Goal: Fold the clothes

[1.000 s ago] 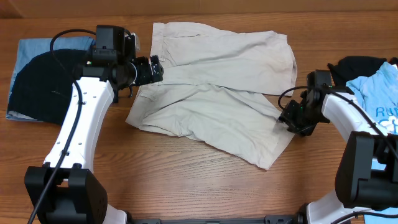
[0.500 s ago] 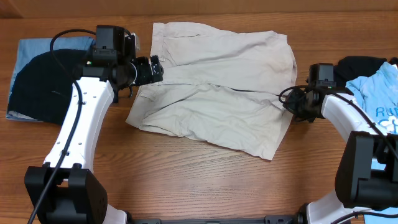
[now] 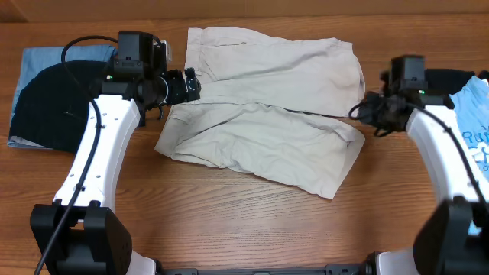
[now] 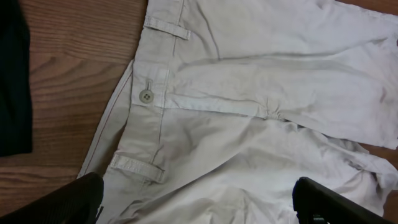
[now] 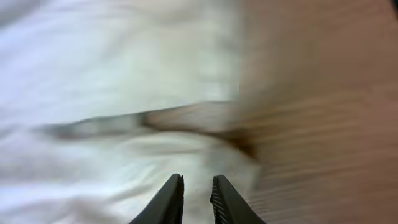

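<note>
The pale beige shorts (image 3: 267,99) lie spread flat at the table's middle back, waistband to the left and two legs to the right. My left gripper (image 3: 187,84) hovers over the waistband, open wide and empty. In the left wrist view its fingers (image 4: 196,193) straddle the cloth (image 4: 249,93) below the button (image 4: 147,95). My right gripper (image 3: 368,114) is at the shorts' right edge, by the gap between the leg hems. In the blurred right wrist view its fingers (image 5: 196,183) are almost together over cloth (image 5: 93,93), with nothing seen between them.
A black knit garment (image 3: 46,107) lies on a light blue cloth (image 3: 38,57) at the far left; it also shows in the left wrist view (image 4: 12,81). A light blue T-shirt (image 3: 470,122) and another black garment (image 3: 443,76) lie at the far right.
My right gripper has moved up from the lower leg's hem to the gap between the legs. The lower leg's right corner has shifted up and bunched slightly. The left arm has not moved.
</note>
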Robot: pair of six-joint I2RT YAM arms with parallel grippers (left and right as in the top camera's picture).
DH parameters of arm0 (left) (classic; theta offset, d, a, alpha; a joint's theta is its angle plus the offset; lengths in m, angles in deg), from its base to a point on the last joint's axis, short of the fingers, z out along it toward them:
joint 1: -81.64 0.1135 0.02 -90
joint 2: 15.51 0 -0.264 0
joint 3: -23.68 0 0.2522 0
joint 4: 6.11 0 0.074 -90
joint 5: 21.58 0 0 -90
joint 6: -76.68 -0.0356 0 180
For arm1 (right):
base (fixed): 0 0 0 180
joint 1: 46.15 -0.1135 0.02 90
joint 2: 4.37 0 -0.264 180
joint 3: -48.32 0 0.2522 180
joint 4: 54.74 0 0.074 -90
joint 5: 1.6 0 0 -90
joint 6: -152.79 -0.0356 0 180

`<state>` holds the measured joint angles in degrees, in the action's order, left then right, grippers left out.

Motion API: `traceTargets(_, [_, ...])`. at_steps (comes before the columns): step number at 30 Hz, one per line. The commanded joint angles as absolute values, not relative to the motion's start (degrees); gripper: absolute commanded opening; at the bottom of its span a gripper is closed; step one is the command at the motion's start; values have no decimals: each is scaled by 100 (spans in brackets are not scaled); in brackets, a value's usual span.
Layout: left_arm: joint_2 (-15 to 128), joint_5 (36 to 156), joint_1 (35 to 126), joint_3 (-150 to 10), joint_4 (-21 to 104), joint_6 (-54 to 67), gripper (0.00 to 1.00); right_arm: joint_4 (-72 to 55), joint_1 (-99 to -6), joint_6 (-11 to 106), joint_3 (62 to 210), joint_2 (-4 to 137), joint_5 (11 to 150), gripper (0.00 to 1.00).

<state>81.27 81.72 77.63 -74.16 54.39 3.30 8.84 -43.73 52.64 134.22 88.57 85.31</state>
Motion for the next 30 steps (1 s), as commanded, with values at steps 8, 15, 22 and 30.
traceTargets(8, [8151,8242,7787,-7416,5418,343,100,-73,-5910,5878,12307,9257,10254,47])
traceTargets(15, [8155,8178,7787,-7416,5404,343,100,-893,-5908,6479,12195,9541,10503,47])
traceTargets(22, [8155,8180,7787,-7416,5404,343,100,-1004,-5763,6477,12193,9655,10723,47])
traceTargets(30, [8155,8180,7787,-7416,5404,343,100,-1306,-5763,6628,12193,9861,11029,46])
